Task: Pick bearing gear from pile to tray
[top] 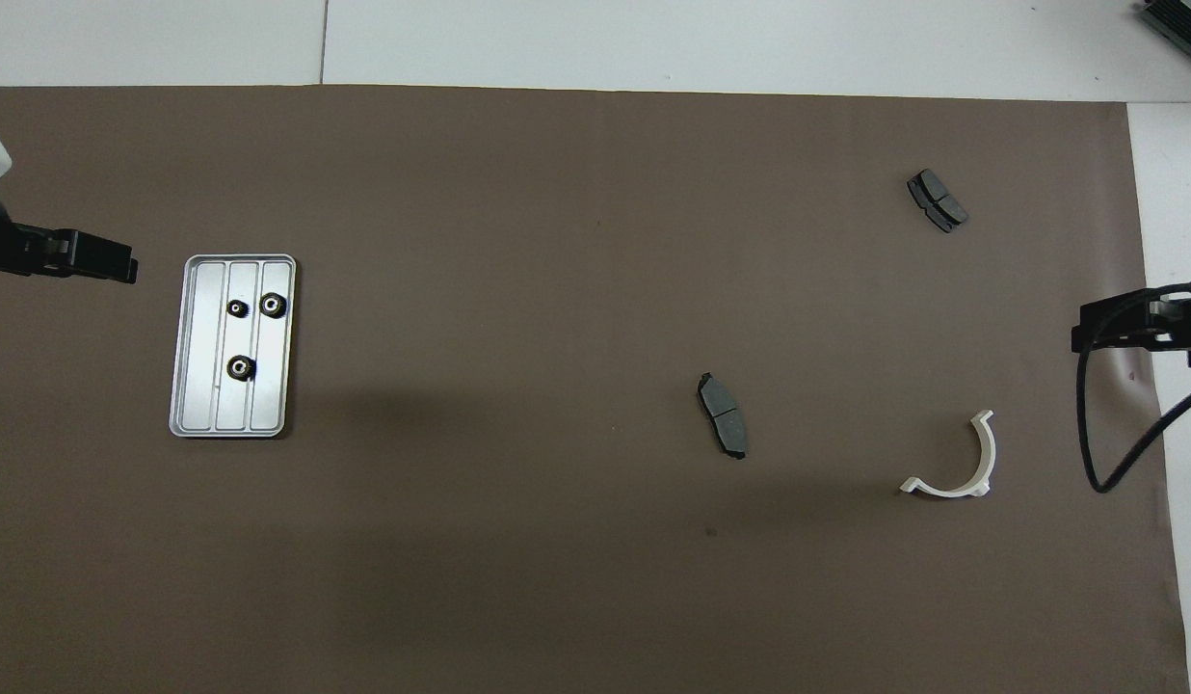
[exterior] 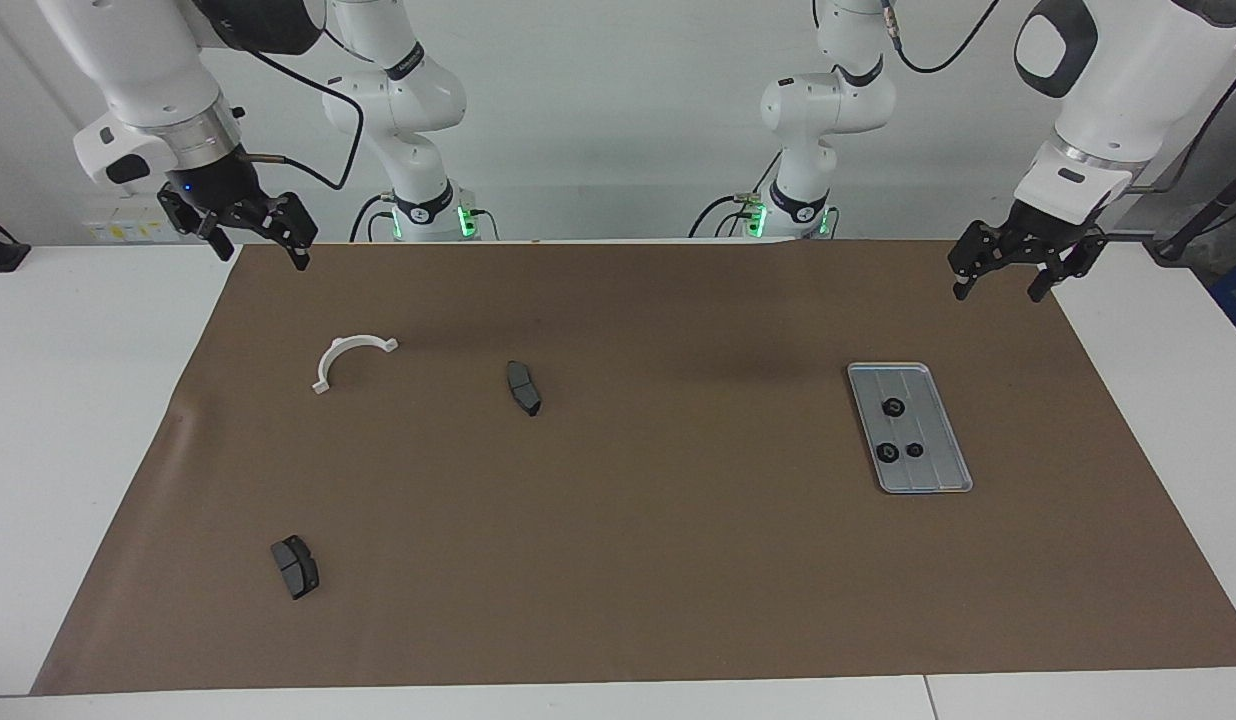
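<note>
The silver ribbed tray (exterior: 942,466) lies toward the left arm's end of the brown mat, and it also shows in the overhead view (top: 200,371). Three small black gears (exterior: 892,407) (exterior: 889,452) (exterior: 915,450) lie in it. No gear shows among the pile's loose parts: a white curved bracket (exterior: 350,358) and two dark brake-pad pieces (exterior: 524,387) (exterior: 295,566). My left gripper (exterior: 998,292) hangs open and empty over the mat's edge beside the tray. My right gripper (exterior: 262,256) hangs open and empty over the mat's edge at its own end.
The brown mat (exterior: 678,560) covers most of the white table. The bracket (top: 957,463) and the pads (top: 723,414) (top: 937,200) lie spread out toward the right arm's end. A black cable (top: 1125,453) hangs from the right gripper (top: 1116,330).
</note>
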`<state>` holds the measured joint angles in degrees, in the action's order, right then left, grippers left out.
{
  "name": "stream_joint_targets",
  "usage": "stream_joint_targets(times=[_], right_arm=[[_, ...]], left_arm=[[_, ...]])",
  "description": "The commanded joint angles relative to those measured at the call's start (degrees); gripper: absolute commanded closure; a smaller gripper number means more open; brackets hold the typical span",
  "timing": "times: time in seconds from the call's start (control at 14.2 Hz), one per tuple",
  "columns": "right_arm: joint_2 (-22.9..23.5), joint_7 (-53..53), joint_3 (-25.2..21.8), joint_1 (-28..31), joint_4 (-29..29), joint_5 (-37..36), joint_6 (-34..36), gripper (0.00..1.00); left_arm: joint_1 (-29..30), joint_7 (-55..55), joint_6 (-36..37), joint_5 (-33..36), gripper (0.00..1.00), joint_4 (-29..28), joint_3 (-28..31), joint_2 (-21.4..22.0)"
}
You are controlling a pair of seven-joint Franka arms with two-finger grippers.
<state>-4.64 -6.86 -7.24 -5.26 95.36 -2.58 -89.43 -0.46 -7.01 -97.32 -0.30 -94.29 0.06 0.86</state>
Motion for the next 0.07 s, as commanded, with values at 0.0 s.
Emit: stream_joint_targets(times=[0.0], right_arm=[[-0.02,-0.26,0.12,-0.28,0.0,1.79,0.66,0.0]], left_arm=[[0.28,0.77,0.55,0.39,0.0,-1.07,0.03,0.72]])
